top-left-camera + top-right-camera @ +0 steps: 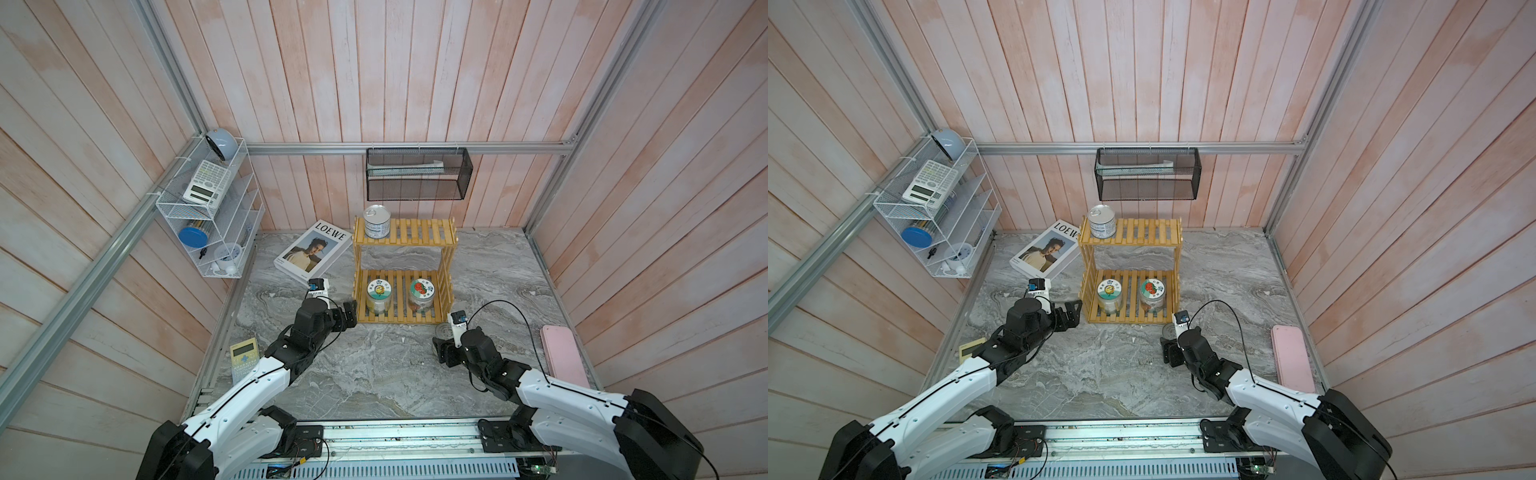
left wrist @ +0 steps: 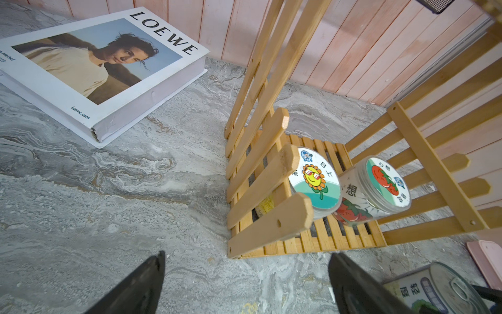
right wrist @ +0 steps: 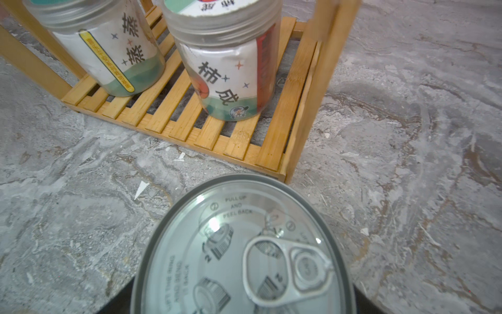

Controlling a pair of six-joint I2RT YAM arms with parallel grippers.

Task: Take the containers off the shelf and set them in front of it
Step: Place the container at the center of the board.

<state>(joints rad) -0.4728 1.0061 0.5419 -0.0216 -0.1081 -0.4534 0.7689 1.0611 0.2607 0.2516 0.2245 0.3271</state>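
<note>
Right gripper held the tin can upright just before the shelf; release should wait until its base sat flat on the table.

Flower jar, tomato jar, can shelved — second can out front

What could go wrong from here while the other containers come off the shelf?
The open left tool is close to the side slats of the shelf; a bump might shake the tin can near the top tier's corner.
The sunflower jar and tomato jar stand close together, so a finger may push the neighbour.
The second can, held by the right tool, could knock the corner post.
</note>
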